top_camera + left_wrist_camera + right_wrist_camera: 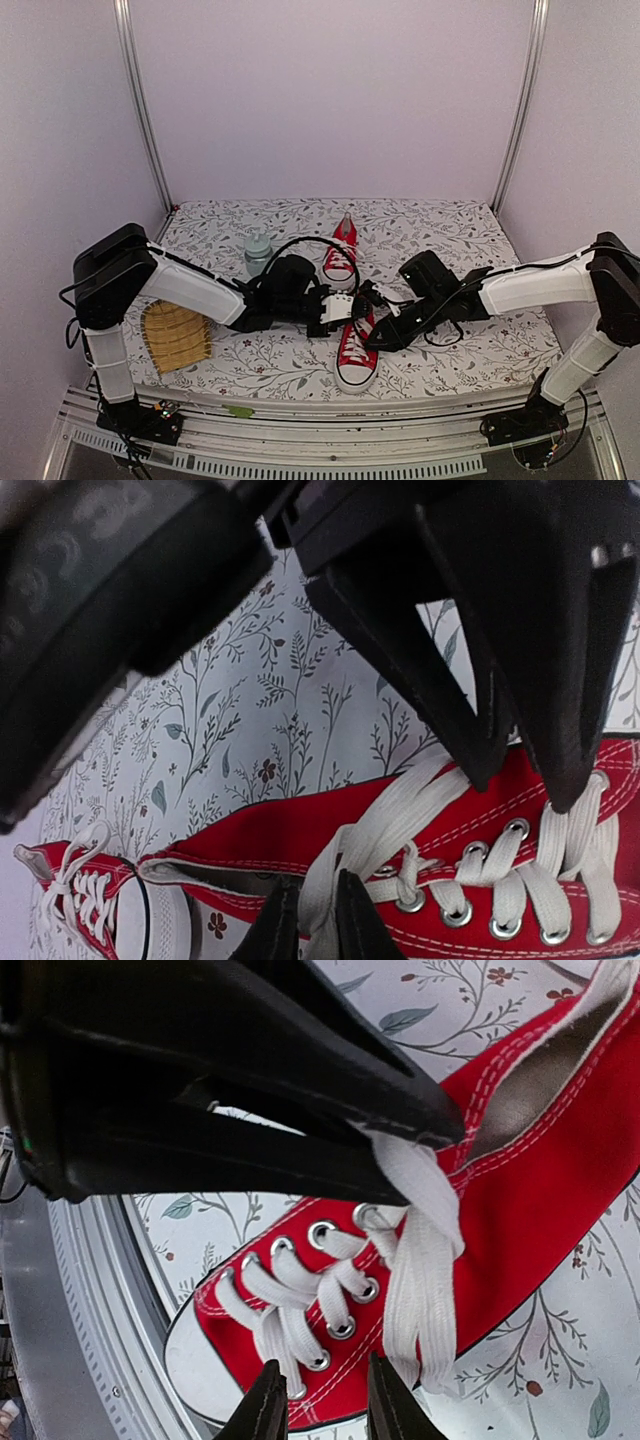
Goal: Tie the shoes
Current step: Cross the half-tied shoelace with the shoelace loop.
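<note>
Two red sneakers with white laces lie on the floral tablecloth: the near shoe [357, 352] with its toe toward the front edge, and the far shoe [340, 252] behind it. My left gripper [350, 308] is over the near shoe's tongue end. In the left wrist view it [318, 917] is shut on a white lace [400, 815] of the near shoe [260, 835]. My right gripper [376, 306] is beside it from the right. In the right wrist view it [325, 1402] is open above the laced eyelets [330, 1295], holding nothing. The doubled lace [420, 1290] hangs from the left fingertips.
A woven bamboo mat [176, 336] lies at the front left. A small pale bottle [258, 250] stands behind the left arm. The far shoe [85, 895] lies just behind the near one. The metal front rail [90, 1340] runs close to the near shoe's toe.
</note>
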Motion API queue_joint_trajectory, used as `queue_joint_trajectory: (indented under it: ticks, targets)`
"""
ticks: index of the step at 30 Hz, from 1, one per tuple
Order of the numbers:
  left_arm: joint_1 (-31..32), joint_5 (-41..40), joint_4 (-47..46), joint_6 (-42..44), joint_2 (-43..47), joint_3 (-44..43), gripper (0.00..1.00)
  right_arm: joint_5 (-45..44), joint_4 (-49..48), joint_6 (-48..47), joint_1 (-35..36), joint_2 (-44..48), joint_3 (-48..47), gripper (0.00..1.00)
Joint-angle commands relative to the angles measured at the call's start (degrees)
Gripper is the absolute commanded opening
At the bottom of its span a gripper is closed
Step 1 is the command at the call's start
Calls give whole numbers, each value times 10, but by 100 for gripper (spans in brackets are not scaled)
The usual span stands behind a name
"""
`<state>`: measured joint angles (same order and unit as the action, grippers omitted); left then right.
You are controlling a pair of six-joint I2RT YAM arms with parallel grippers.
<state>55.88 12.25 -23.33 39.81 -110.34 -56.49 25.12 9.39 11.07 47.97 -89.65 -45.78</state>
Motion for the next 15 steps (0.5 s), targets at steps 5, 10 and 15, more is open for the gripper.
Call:
queue_joint_trajectory:
  ticks: [5, 10, 15]
  targets:
    - [6, -2, -24, -7, -6, 8, 15, -55, -28, 20, 4, -26, -4, 28]
    - [7, 1, -24, -9, -4, 7, 15, -55, -6, 1, 4, -17, -16, 26]
    - [7, 0, -26, -9, -4, 7, 15, -32, -10, -18, 3, 33, 1, 25]
